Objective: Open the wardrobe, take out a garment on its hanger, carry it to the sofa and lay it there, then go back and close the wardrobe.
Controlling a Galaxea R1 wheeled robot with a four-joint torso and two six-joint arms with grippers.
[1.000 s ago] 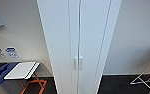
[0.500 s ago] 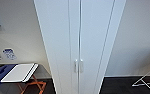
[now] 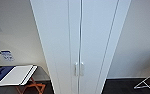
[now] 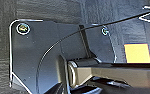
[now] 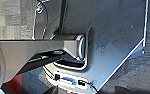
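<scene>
White board on an orange folding stand [image 3: 18, 75] sits at your left; the wardrobe [image 3: 78, 37] stands dead ahead, doors shut, its two handles [image 3: 79, 68] side by side; a wire rack [image 3: 147, 82] lies right. You risk clipping either when the doors open. Wall labels are unreadable. Both claws: cannot tell.

Folding table [image 3: 17, 75] left of wardrobe [image 3: 78, 37]
</scene>
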